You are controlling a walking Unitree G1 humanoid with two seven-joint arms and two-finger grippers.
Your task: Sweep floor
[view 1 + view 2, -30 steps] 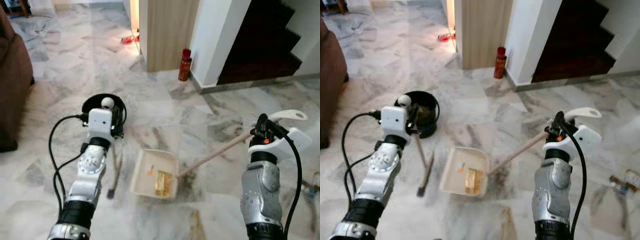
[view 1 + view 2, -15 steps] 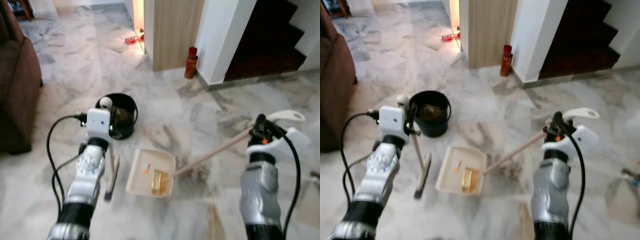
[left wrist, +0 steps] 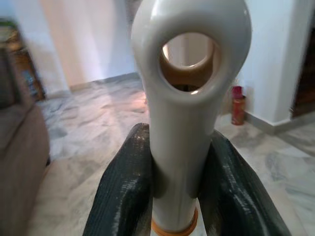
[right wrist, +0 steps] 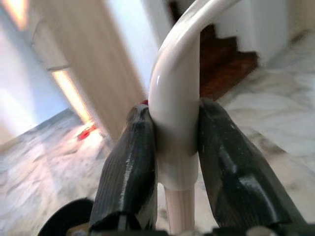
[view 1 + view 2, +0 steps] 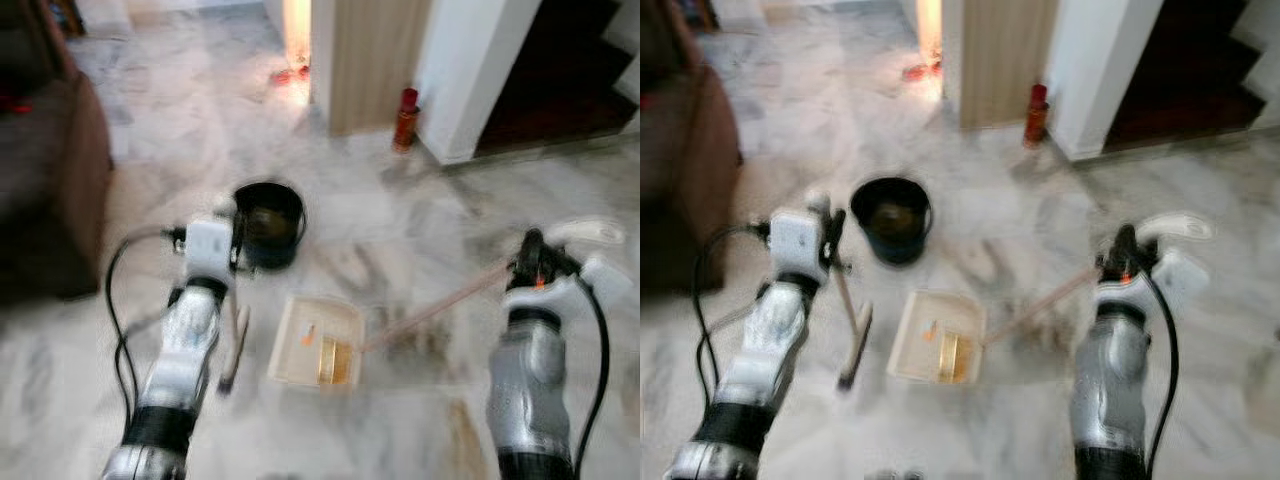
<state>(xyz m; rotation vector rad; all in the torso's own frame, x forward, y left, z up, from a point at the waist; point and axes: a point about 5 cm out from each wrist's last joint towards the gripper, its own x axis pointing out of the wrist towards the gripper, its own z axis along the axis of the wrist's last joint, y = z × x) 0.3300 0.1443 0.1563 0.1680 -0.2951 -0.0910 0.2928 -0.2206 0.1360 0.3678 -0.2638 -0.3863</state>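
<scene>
No text, label, brand, number or sign can be read anywhere; both head views are blurred, and the red bottle [image 5: 404,118] by the wall is too small and soft to show any print

We see a cream dustpan [image 5: 318,341] with yellow and orange bits between our grippers, on grey-veined white marble floor [image 5: 400,230]. Ahead of the left gripper [image 3: 172,162], black-fingered around a white handle [image 3: 184,98], sits a black bucket [image 5: 267,222]; a red bottle [image 5: 404,117] stands beyond.
</scene>
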